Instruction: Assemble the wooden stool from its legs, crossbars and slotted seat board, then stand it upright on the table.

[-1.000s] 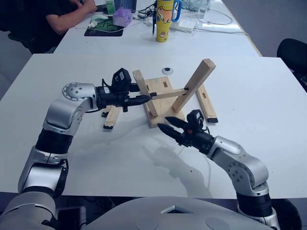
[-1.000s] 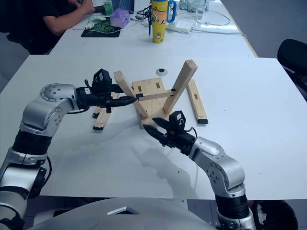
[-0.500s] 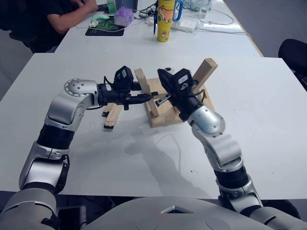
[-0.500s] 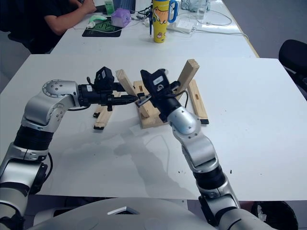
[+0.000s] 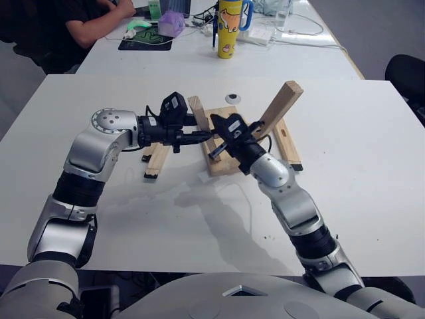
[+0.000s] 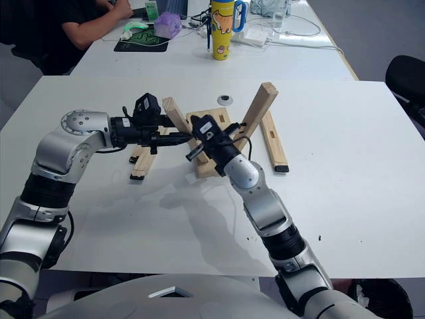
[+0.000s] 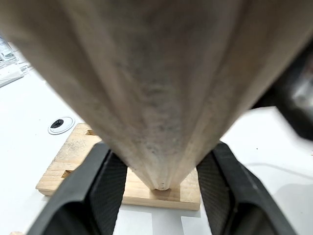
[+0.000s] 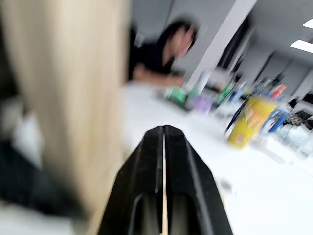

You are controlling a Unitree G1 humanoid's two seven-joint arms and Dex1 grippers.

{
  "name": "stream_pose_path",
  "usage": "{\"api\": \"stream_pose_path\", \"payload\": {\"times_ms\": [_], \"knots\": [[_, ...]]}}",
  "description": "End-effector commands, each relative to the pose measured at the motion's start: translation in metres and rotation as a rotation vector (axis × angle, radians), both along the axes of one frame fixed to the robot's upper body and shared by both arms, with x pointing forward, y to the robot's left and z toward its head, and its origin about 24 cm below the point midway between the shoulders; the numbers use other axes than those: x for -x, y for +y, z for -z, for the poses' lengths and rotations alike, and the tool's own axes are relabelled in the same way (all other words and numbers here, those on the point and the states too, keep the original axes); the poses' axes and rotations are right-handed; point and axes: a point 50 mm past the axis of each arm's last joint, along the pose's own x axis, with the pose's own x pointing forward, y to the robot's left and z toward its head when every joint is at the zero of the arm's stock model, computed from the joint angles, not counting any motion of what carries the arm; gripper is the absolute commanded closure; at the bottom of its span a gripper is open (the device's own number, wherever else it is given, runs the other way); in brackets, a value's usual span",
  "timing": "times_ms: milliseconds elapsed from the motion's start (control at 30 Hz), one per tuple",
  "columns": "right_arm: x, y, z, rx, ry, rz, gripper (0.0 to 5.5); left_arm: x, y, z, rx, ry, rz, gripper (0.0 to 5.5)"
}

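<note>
The right pincer [image 5: 214, 154] has swung up from the near worktop [image 5: 372, 166] to the board [image 5: 224, 167]. It is closed and empty, just beside the left pincer [image 5: 201, 136], which clamps the left leg [image 5: 194, 107]. Probably it comes to steady the frame.

One board. Four legs: the right leg [image 5: 282, 100] also stands tilted, with a flat leg [image 5: 155, 161] on the left and a second flat leg [image 5: 287, 143] on the right. The arm hides the crossbars, so no count.

On the big flat table [image 5: 372, 166], one long wooden leg [image 5: 289, 147] lay right of the square wooden seat board [image 5: 229, 166], another leg [image 5: 156, 159] left.
</note>
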Motion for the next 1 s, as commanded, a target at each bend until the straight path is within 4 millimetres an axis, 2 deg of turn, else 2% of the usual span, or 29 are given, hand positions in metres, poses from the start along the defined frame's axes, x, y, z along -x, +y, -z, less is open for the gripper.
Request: {"api": "stream_pose_path", "payload": {"times_ms": [33,100,167,200,267,367,500,667,833,900,1000], "knots": [[0.024,-0.026,0.02,-0.176,0.186,-0.144,5.5,0.01,0.008,0.044,-0.121,0.178,-0.036,3.47],[0.047,-0.038,0.048,-0.15,0.369,-0.247,5.5,0.01,0.011,0.041,-0.12,0.176,-0.04,3.47],[0.063,-0.057,0.078,-0.08,0.532,-0.251,5.5,0.01,0.014,0.037,-0.101,0.174,-0.043,3.47],[0.063,-0.067,0.088,-0.023,0.557,-0.201,5.5,0.01,0.014,0.036,-0.095,0.174,-0.042,3.47],[0.051,-0.083,0.102,0.055,0.579,-0.084,5.5,0.009,0.015,0.034,-0.09,0.174,-0.029,3.47],[0.031,-0.088,0.106,0.055,0.539,0.017,5.5,0.008,0.016,0.031,-0.096,0.167,-0.007,3.47],[0.023,-0.077,0.104,0.017,0.489,0.021,5.5,0.003,0.012,0.028,-0.131,0.163,0.053,3.47],[0.033,-0.06,0.108,-0.019,0.516,-0.035,5.5,-0.005,0.014,0.025,-0.163,0.159,0.097,3.47],[0.025,-0.03,0.113,-0.062,0.543,-0.016,5.5,-0.008,0.014,0.02,-0.148,0.137,0.11,3.47],[0.022,-0.024,0.115,-0.082,0.546,0.026,5.5,-0.008,0.014,0.021,-0.144,0.132,0.117,3.47],[0.023,-0.026,0.133,0.085,0.62,0.086,5.5,-0.007,0.013,0.021,-0.131,0.102,0.113,3.47]]}}
